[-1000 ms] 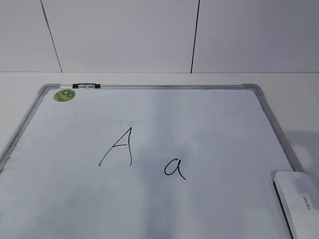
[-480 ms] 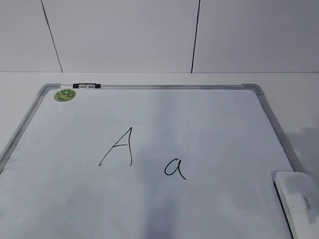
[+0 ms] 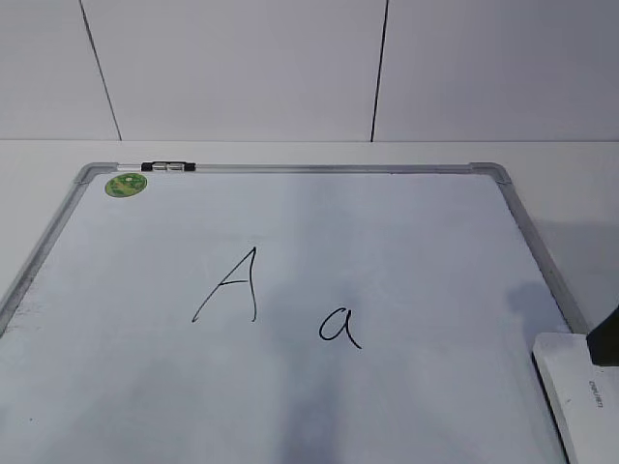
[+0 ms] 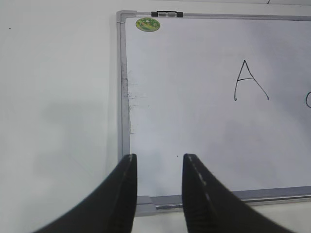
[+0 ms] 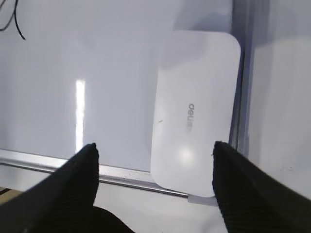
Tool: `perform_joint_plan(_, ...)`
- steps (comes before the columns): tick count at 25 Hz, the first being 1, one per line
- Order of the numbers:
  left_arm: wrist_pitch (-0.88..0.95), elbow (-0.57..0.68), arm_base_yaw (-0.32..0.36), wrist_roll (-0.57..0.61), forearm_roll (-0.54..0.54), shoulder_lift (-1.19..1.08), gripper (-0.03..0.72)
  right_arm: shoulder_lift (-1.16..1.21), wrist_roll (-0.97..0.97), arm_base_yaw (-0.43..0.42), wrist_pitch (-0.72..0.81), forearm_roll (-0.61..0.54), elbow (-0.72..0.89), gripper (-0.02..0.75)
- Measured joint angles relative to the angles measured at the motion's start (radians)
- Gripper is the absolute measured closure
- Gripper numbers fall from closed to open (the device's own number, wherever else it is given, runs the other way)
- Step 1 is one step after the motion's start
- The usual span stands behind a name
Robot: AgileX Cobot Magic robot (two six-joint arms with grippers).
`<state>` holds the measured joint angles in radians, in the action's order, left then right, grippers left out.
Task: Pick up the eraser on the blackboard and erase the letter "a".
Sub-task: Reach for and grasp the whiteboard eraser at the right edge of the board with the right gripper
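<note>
The white eraser (image 3: 584, 394) lies on the near right corner of the blackboard (image 3: 387, 232); it also shows in the right wrist view (image 5: 194, 111). The small letter "a" (image 3: 339, 327) is written near the board's middle, right of a capital "A" (image 3: 230, 285). My right gripper (image 5: 154, 148) is open wide above the eraser's near end, not touching it; a dark part of it shows at the right edge of the exterior view (image 3: 607, 336). My left gripper (image 4: 159, 158) is open and empty over the board's near left corner.
A green sticker (image 3: 126, 184) and a black-and-silver clip (image 3: 166, 167) sit at the board's far left corner. The board's grey frame (image 5: 116, 177) runs just beneath the right gripper. White table surrounds the board, with a tiled wall behind.
The right gripper has come into the exterior view at the right edge, over the eraser. Its shadow has spread across the board's right side. The eraser has not moved.
</note>
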<state>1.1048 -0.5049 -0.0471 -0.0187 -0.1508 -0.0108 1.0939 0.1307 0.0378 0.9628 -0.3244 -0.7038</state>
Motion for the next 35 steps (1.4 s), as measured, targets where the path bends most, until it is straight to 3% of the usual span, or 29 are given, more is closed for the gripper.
perform_joint_plan(7,0.0,0.0,0.0,0.0,0.0,0.0,0.449,0.001,0.006,0.0,-0.006,-0.008,-0.016,0.173)
perform_joint_plan(13,0.0,0.0,0.0,0.0,0.0,0.0,0.449,0.001,0.016,0.0,0.0,-0.016,-0.016,0.111)
perform_joint_plan(20,0.0,0.0,0.0,0.0,-0.002,0.0,0.449,0.008,0.025,0.0,0.055,0.07,-0.016,0.072)
perform_joint_plan(35,0.0,0.0,0.0,0.0,-0.004,0.0,0.449,0.036,0.001,0.0,0.101,0.132,-0.018,0.07)
